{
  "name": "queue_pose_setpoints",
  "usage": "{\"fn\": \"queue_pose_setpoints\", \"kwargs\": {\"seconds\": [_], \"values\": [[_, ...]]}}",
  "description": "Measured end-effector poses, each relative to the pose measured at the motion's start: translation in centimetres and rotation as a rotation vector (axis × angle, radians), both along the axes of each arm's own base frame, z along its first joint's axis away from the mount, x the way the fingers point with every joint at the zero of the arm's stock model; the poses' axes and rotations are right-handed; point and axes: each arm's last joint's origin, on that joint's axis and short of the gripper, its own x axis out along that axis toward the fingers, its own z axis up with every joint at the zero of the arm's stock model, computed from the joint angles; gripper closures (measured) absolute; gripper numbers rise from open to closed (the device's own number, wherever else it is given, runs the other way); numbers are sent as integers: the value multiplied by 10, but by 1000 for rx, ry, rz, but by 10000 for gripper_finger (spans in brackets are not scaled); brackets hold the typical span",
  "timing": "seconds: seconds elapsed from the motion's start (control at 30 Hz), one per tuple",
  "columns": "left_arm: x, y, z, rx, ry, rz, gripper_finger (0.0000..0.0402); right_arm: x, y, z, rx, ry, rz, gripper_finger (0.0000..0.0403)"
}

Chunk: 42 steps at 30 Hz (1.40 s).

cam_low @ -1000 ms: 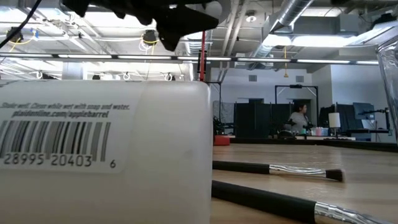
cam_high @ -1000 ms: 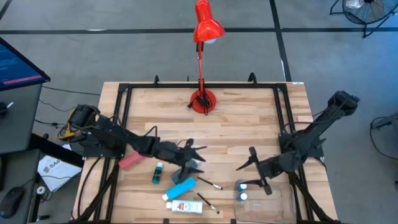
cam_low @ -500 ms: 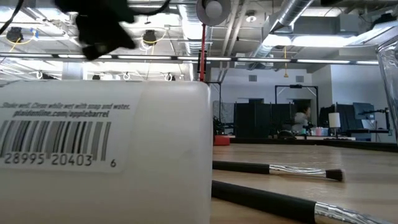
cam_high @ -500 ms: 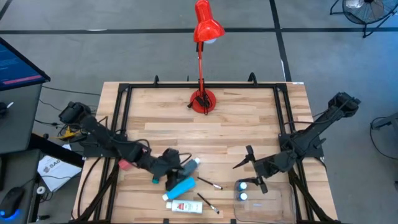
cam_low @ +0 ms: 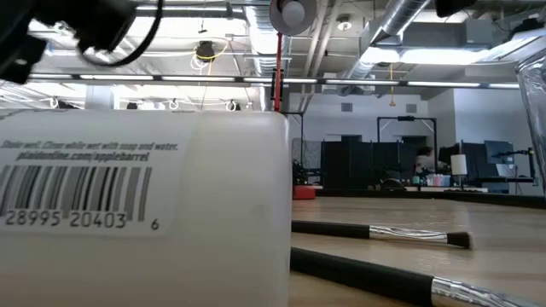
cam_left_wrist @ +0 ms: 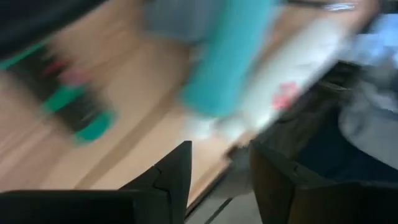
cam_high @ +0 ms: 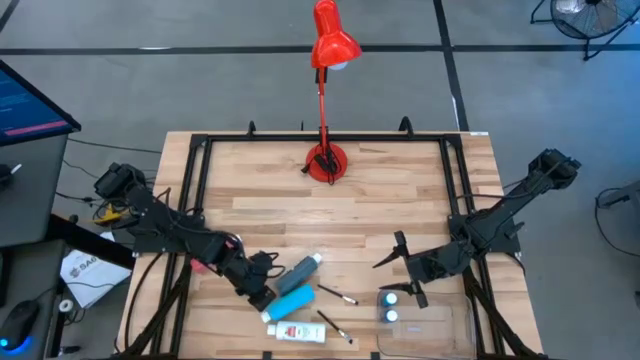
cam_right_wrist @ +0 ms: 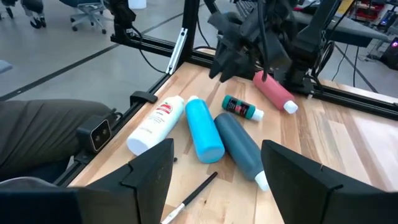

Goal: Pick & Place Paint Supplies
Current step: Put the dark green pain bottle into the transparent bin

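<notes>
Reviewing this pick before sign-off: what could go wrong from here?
1. The left gripper is above tightly packed supplies; the blue bottle, dark teal bottle and white tube lie side by side, so it may nudge or roll neighbours.
2. The white tube sits near the table's front edge and could be pushed off.
3. The left wrist view is smeared, so aim is uncertain.

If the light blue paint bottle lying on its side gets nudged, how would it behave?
The light blue cylindrical paint bottle would probably roll, being round and on its side. The white tube and dark teal bottle flank it closely, so they may check it. Its plastic looks smooth, possibly slippery.
</notes>
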Motion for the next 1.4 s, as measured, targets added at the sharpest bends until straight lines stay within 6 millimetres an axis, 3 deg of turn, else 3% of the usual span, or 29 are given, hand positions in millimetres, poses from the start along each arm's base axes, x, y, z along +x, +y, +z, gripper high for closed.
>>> {"fn": "queue_pose_setpoints", "kwargs": {"seconds": [0.2,0.47,0.87,1.4], "values": [[-13,14,-7,58,236,87,273,0,0,-1,-7,9,0,168],[-8,28,-15,122,250,168,272,0,0,-2,11,19,-7,168],[-3,17,-47,154,356,124,272,-1,-1,-5,20,59,-19,168],[4,14,-66,240,349,72,272,-1,-1,-5,22,59,-20,168]]}}
